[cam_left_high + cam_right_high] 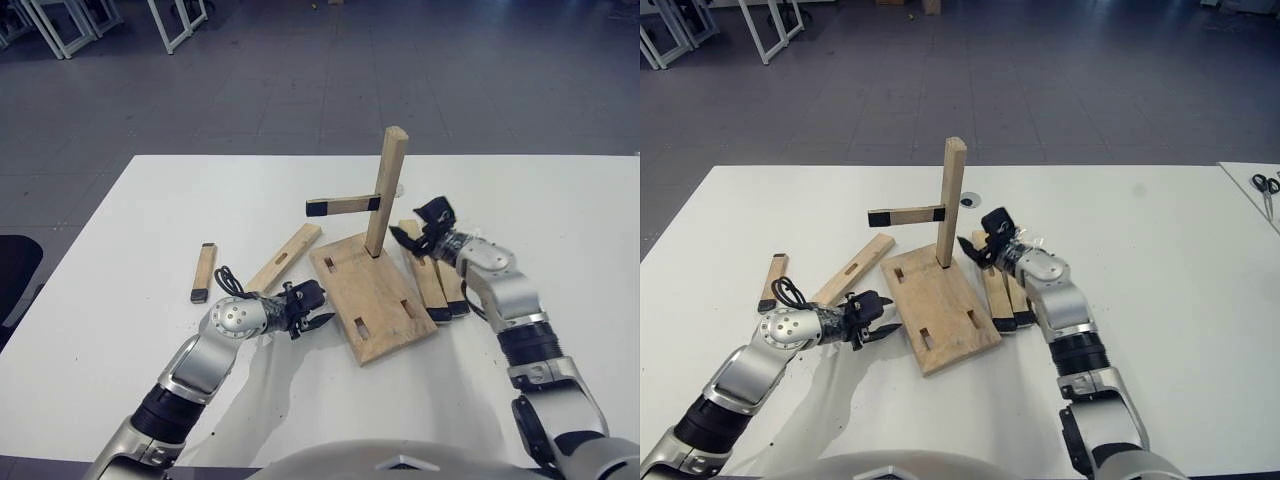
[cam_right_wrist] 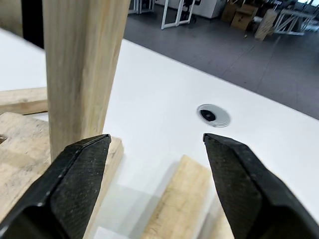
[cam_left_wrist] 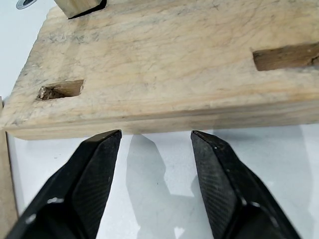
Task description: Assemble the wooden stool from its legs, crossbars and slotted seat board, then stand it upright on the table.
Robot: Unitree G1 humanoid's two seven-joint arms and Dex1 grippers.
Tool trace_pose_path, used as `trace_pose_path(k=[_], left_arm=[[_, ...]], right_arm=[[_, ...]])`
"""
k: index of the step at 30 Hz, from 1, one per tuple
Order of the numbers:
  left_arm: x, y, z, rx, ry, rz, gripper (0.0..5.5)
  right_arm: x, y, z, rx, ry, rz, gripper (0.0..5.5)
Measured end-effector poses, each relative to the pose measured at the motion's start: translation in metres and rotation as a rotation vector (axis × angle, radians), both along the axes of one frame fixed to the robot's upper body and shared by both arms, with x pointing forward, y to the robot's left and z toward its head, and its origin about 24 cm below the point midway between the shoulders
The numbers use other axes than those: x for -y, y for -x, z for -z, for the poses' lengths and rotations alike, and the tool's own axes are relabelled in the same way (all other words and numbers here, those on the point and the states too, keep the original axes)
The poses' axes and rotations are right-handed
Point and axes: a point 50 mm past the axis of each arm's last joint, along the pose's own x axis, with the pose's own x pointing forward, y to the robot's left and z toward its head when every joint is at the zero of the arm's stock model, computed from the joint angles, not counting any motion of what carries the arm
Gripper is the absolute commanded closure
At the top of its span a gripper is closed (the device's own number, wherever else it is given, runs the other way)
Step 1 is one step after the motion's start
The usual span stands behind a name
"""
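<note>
Left wrist view: plain seat board point(image 3: 164, 64)

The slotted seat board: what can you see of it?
The seat board is a pale, scuffed wooden rectangle lying flat on the white table. Three slots are empty; the far one holds an upright leg. The left claw, open, sits just off its left edge, not touching.

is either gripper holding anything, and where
Nothing is held. The left gripper sits open at the seat board's edge; the right gripper sits open beside the upright leg.
</note>
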Motion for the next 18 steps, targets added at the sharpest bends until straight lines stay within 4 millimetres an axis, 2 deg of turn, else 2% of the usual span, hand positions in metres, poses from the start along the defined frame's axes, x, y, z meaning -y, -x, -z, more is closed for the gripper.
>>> trace_pose_path(k=[2,6,10,13,18], left_arm=[[-0.007,0.000,-0.001,0.012,-0.034,-0.014,2.91],[-0.015,-0.001,-0.001,0.034,-0.043,-0.071,2.91],[-0.018,-0.003,-0.004,0.056,-0.040,-0.108,2.91],[-0.019,-0.001,-0.003,0.056,-0.040,-0.118,2.91],[-0.019,0.001,0.000,0.046,-0.038,-0.130,2.91]], right_arm=[[0.021,0.015,-0.006,-0.021,0.046,0.070,2.08],[0.044,0.054,0.003,-0.102,0.069,0.242,2.08],[0.049,0.090,0.033,-0.244,0.056,0.368,2.08],[0.043,0.099,0.040,-0.278,0.045,0.373,2.08],[0.036,0.102,0.044,-0.298,0.039,0.382,2.08]])
